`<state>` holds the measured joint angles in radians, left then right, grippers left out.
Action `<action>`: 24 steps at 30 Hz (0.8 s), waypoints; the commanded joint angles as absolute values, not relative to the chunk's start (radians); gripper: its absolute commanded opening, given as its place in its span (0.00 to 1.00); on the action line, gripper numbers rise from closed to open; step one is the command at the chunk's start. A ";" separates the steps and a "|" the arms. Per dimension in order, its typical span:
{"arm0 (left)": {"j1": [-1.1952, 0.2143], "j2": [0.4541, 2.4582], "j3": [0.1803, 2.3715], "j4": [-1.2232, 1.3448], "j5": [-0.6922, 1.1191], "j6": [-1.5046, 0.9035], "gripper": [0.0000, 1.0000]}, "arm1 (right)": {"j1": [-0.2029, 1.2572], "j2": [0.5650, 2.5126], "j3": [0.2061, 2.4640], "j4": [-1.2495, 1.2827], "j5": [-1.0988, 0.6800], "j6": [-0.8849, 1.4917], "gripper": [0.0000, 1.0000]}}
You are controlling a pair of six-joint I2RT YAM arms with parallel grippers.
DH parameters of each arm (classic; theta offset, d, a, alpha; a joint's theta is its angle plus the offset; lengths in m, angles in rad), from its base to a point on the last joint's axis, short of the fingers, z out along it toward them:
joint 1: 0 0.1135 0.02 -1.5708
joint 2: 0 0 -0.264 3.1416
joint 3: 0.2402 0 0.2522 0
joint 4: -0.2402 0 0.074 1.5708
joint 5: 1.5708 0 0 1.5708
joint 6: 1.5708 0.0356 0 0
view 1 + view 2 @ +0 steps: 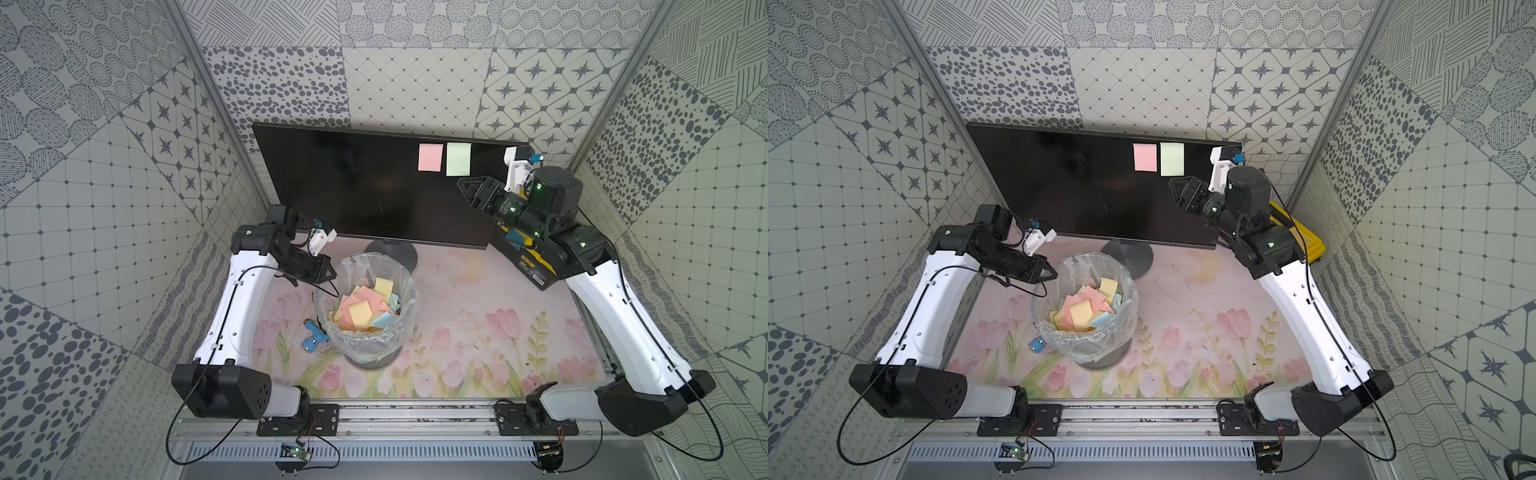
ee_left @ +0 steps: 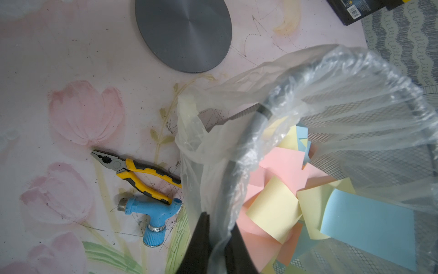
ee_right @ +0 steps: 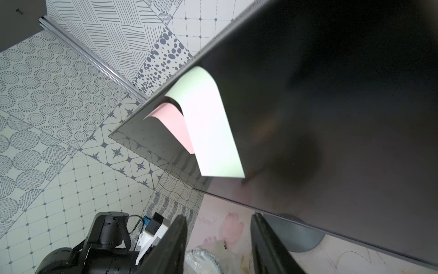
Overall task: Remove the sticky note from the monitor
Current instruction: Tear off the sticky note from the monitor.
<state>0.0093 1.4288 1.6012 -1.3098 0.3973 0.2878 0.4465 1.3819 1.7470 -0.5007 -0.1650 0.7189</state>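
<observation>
Patterned grey-and-white walls (image 1: 415, 83) close in a floral surface (image 1: 478, 299), and the monitor (image 1: 353, 187) stands at the back of it, dark, on its round foot. 2 sticky notes are still stuck high on the right part of the screen: a pink sticky note (image 1: 430, 156) and, just beside it on the right, a green sticky note (image 1: 458, 158). From my right wrist view both are held only along their top edges, and their lower edges curl away from the glass.

My right jaws hang just under the green note's lower edge, close to the screen. They are parted about halfway with nothing between them. I judge the peel has not begun, and nothing has hold of either note.

My left jaws are closed at the rim of the lined bin (image 1: 374, 353), in front of the monitor's foot. A fold of the liner lies across their tips, and I cannot tell whether it is pinched. The bin holds a heap of loose notes (image 1: 360, 313).

What I think is left is to close on the green note's free edge, pull it off the glass and carry it to the bin. The pink note is likely next.
</observation>
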 commanded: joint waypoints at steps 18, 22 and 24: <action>0.010 1.433 1.622 -1.252 0.462 0.278 0.00 | 0.407 1.443 1.823 -0.346 -0.252 0.778 0.13; 0.010 1.433 1.622 -1.253 0.463 0.278 0.00 | 0.408 1.431 1.819 -0.339 -0.246 0.772 0.00; 0.009 1.433 1.620 -1.253 0.463 0.278 0.00 | 0.409 1.428 1.822 -0.338 -0.246 0.768 0.00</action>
<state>0.0086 1.4288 1.6012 -1.3098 0.3969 0.2878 0.4080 1.4460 1.7958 -0.3946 -0.2462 0.7780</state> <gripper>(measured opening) 0.143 0.042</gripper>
